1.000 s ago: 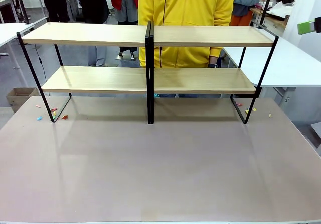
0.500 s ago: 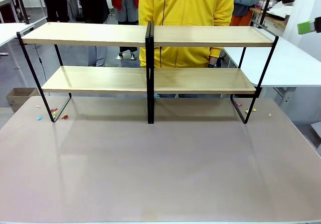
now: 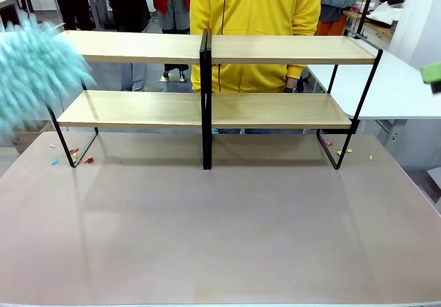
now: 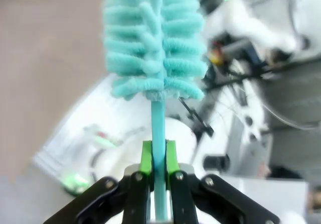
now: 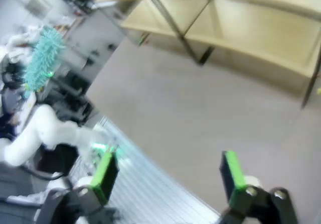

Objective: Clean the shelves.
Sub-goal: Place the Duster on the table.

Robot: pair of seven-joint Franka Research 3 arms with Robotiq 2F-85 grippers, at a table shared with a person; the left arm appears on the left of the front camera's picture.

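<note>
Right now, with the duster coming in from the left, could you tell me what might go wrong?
1. The teal duster, clamped by its thin handle in the left gripper, looks blurred near the shelves; it may strike the black frame.
2. A person in yellow stands close behind the shelves, so a sweep over the top board could reach them.
3. Small coloured bits by the left leg might scatter.

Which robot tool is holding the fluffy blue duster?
The left tool: its green pads pinch the duster by its thin handle. The right tool stands wide open with nothing between its pads.
</note>
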